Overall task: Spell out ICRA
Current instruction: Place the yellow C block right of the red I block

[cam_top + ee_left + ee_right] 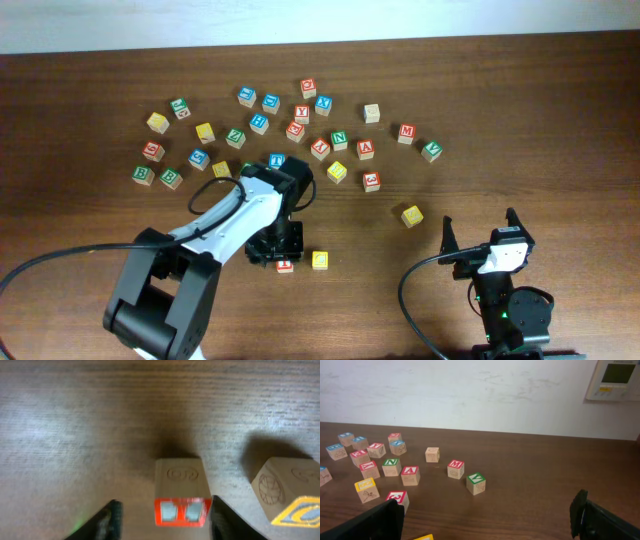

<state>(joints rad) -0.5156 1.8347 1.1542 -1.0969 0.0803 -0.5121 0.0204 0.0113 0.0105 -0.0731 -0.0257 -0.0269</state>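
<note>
The red-faced I cube [180,511] stands on the table between the fingers of my left gripper [165,506], which is open; the cube sits close to the right finger, with a gap on the left. It shows overhead [285,265] just below the left gripper [277,250]. The yellow-faced C cube [320,260] stands right of it, also in the left wrist view [292,500]. The red A cube [365,149] lies in the scattered group, also in the right wrist view [410,474]. I cannot tell which green cube is the R. My right gripper [480,230] is open and empty [485,512].
Many lettered cubes are scattered across the far half of the table, among them a green N [339,140], a green V [431,151], a red M [406,132], the red 3 cube [371,181] and a yellow cube [411,215]. A wall stands behind the table.
</note>
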